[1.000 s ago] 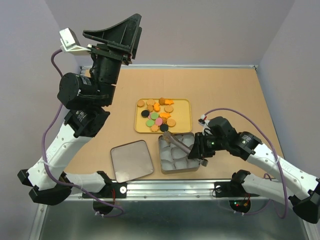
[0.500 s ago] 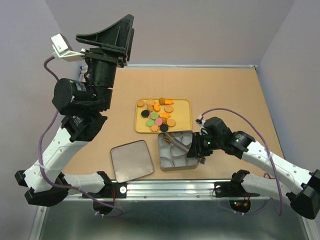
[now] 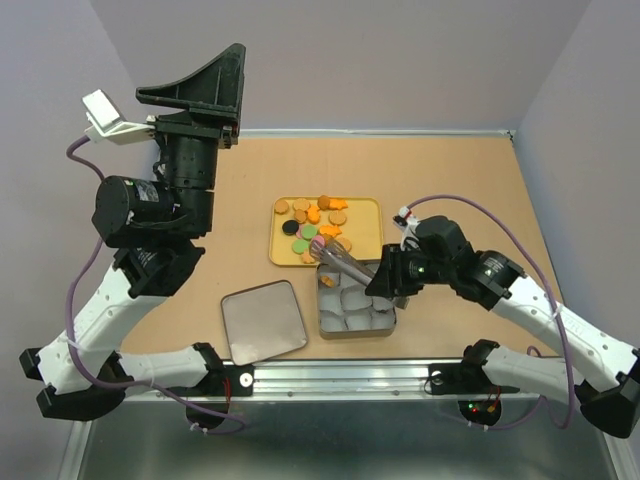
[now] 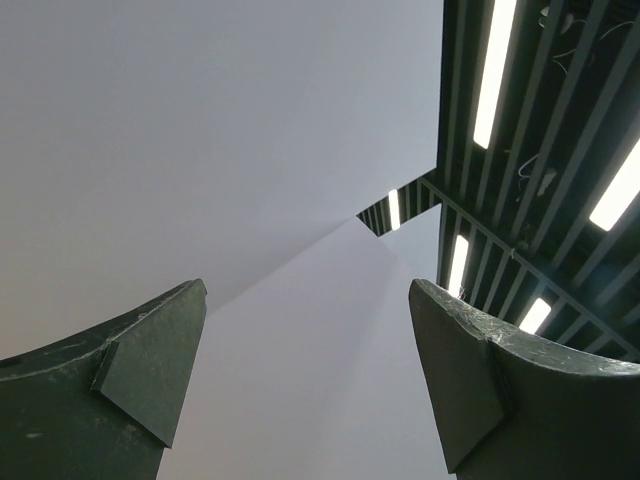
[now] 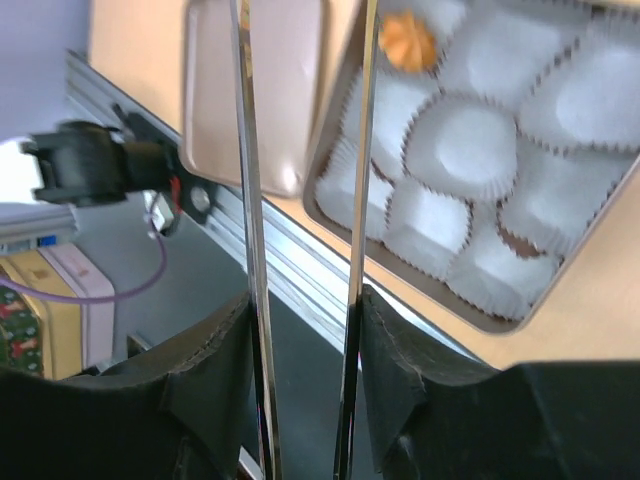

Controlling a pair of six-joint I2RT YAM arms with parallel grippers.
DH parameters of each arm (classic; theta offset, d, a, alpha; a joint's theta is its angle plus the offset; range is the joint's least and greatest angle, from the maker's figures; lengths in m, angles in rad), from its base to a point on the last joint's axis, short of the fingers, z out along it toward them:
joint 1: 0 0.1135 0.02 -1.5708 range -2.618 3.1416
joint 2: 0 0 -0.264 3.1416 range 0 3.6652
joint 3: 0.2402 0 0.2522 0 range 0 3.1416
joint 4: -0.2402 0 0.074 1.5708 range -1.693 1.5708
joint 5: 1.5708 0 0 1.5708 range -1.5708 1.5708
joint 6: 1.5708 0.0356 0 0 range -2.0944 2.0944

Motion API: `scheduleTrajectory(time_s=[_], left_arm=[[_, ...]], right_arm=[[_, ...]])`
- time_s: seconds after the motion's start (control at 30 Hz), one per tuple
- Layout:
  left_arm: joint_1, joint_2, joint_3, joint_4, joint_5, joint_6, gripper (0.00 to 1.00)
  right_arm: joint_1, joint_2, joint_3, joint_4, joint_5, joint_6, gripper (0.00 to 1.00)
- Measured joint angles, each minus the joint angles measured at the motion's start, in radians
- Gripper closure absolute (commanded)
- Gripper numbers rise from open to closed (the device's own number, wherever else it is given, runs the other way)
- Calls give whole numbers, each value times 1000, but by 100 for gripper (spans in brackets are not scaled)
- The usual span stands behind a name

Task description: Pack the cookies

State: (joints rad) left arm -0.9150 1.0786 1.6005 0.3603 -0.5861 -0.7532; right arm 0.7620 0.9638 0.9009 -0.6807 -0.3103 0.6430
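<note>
The cookies (image 3: pixel 315 228), small discs in orange, pink, green and black, lie in a heap on a yellow tray (image 3: pixel 372 250). One orange cookie (image 3: pixel 328 281) (image 5: pixel 407 40) sits in a white paper cup at the far left corner of the metal tin (image 3: pixel 358 336). My right gripper (image 3: pixel 392 283) (image 5: pixel 305 300) is shut on metal tongs (image 3: pixel 340 258) (image 5: pixel 250 200). The tongs' two arms stand apart with nothing between them. Their tips reach over the tin's far edge toward the tray. High above the table's left side, my left gripper (image 3: pixel 200 85) (image 4: pixel 305 290) is open, empty and pointing upward.
The tin's lid (image 3: pixel 263 320) (image 5: pixel 285 90) lies flat left of the tin, near the front rail (image 3: pixel 340 375). White paper cups (image 5: pixel 465 140) fill the tin. Purple walls close in the table on three sides.
The tongs' arms have spread and left an orange cookie in the tin's corner cup. My right gripper has drawn up and toward the tray with them. My left arm has swung a little left.
</note>
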Motion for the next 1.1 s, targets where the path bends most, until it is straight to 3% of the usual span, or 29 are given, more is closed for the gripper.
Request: scheduleTrajectory(time_s=[0.3,0.73,1.1], left_arm=[[0,15,30,10,11,7,6],[-7,89,94,24,64,-10,3],[-7,2,-4,113,-1,47,1]], right_arm=[[0,52,159,-21,95,-26,51],[0,587,486,6,267,-120,57],[0,784,576,31,272,-152,58]])
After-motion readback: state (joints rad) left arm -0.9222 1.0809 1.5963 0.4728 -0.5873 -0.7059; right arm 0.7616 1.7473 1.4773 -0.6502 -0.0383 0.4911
